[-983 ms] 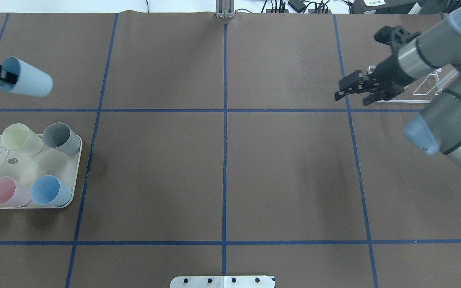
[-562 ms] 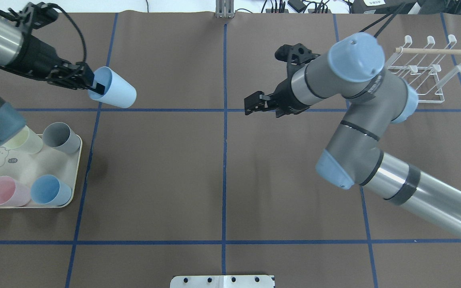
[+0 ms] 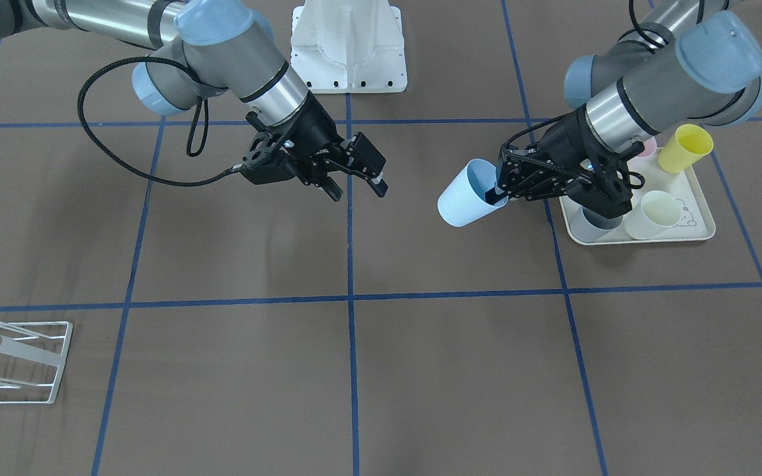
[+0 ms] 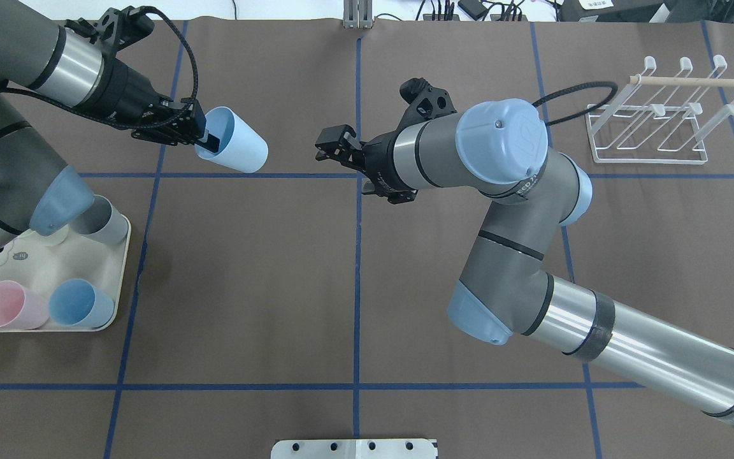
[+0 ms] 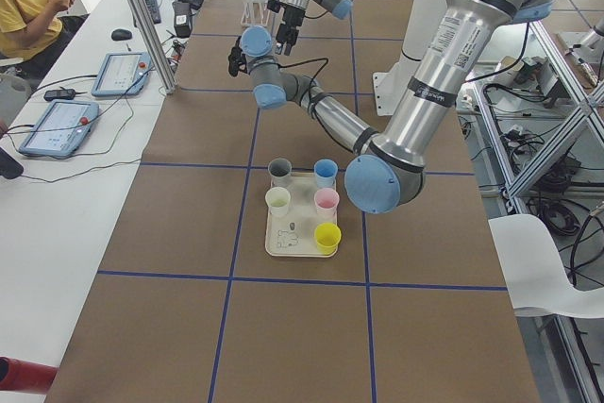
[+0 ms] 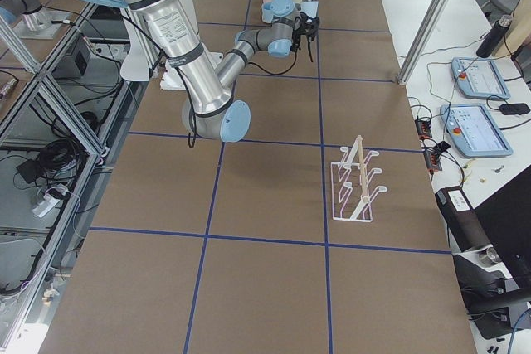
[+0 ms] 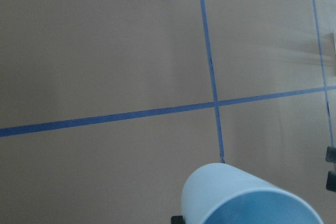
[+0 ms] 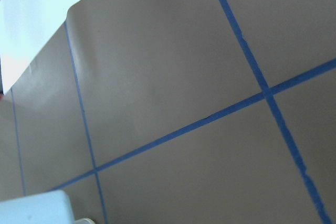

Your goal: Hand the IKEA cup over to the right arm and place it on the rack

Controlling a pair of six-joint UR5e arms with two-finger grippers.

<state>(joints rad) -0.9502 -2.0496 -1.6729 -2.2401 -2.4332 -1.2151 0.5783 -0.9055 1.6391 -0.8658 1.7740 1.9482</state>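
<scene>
A light blue IKEA cup (image 4: 234, 149) (image 3: 465, 197) lies tilted in the air left of the table's centre line, its mouth toward my left arm. My left gripper (image 4: 206, 139) (image 3: 497, 193) is shut on its rim, one finger inside the mouth. The cup (image 7: 247, 198) fills the bottom of the left wrist view. My right gripper (image 4: 345, 164) (image 3: 360, 186) hangs open and empty just right of the cup, a gap between them. The white wire rack (image 4: 650, 121) (image 3: 14, 360) (image 6: 357, 181) with its wooden dowel stands at the far right, empty.
A cream tray (image 4: 126, 255) (image 3: 702, 231) (image 5: 283, 247) at the near left holds pink (image 4: 4, 305), blue (image 4: 77, 303), grey (image 4: 107, 224) and yellow cups; my left arm's elbow hangs over it. A person sits beyond the table's far side in the exterior left view.
My left arm has carried the cup right toward the centre. My right arm has swung left away from the rack, and its open gripper now faces the cup.
</scene>
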